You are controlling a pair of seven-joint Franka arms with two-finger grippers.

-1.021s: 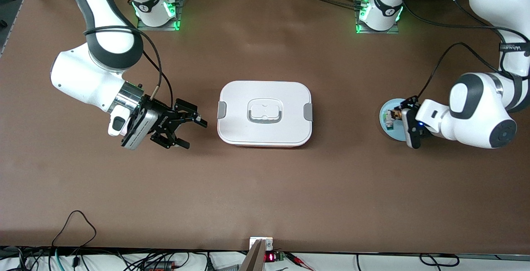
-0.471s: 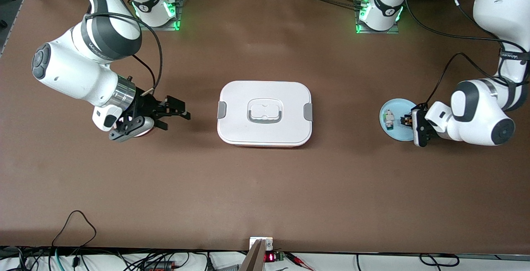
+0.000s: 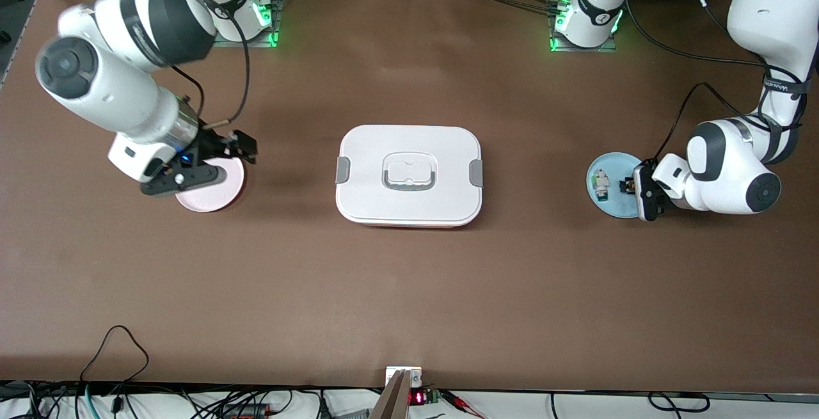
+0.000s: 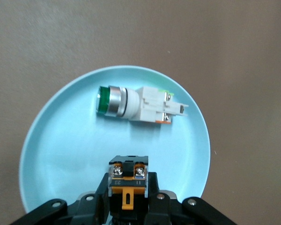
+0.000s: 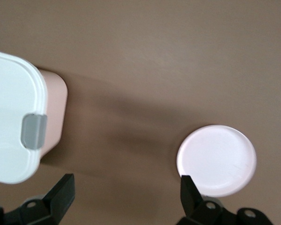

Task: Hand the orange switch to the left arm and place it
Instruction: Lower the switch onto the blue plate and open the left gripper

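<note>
Over the pale blue plate (image 3: 601,205) at the left arm's end of the table, the left gripper (image 4: 129,199) clamps the orange switch (image 4: 128,180) between its fingers; a white-and-green switch (image 4: 138,104) lies on the plate just beside the fingertips. The right gripper (image 5: 124,194), fingers spread wide and empty, hangs above the pink plate (image 3: 211,198). The white lidded box (image 3: 409,176) sits between both grippers.

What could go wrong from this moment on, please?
1. The left gripper holds the small black-and-orange switch close beside the white-and-green switch on the light blue plate; lifting may knock it.
2. The large white lidded box lies between both arms; a low arm path could strike it.
</note>
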